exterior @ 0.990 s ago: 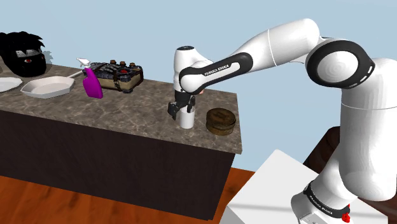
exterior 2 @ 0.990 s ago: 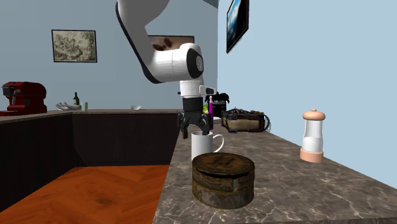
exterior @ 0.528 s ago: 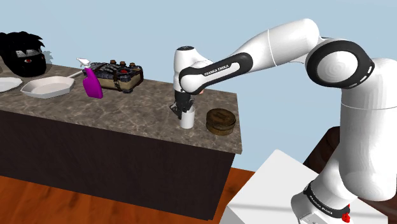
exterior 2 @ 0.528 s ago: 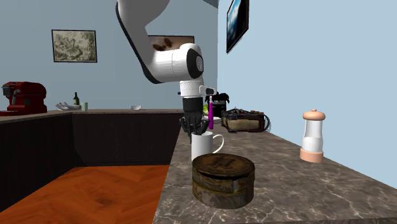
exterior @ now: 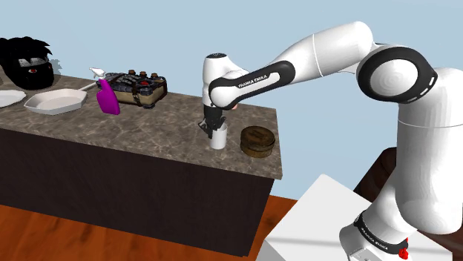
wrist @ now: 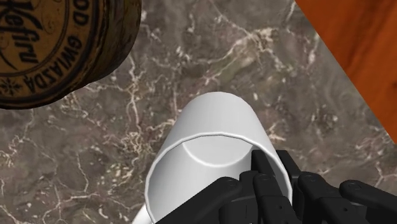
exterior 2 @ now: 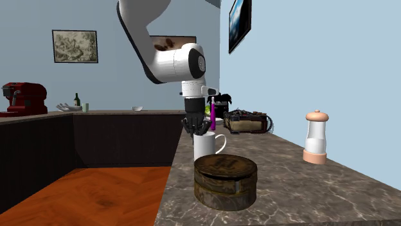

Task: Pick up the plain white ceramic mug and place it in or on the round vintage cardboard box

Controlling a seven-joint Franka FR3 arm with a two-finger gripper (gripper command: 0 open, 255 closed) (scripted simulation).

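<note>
White mug stands upright on the marble worktop in the shoulder view. The round brown box is just beside it, toward that view's right.
Second exterior view: gripper is directly over the mug, axis vertical.
Wrist view: fingers are clamped on the rim wall.
Next, I'd guess: straight lift, short shift to the box.

A plain white mug, a round brown lettered box just beside it, a purple spray bottle, a shallow white dish and a white-and-peach grinder are being carried by the brown marble-patterned bench.
</note>
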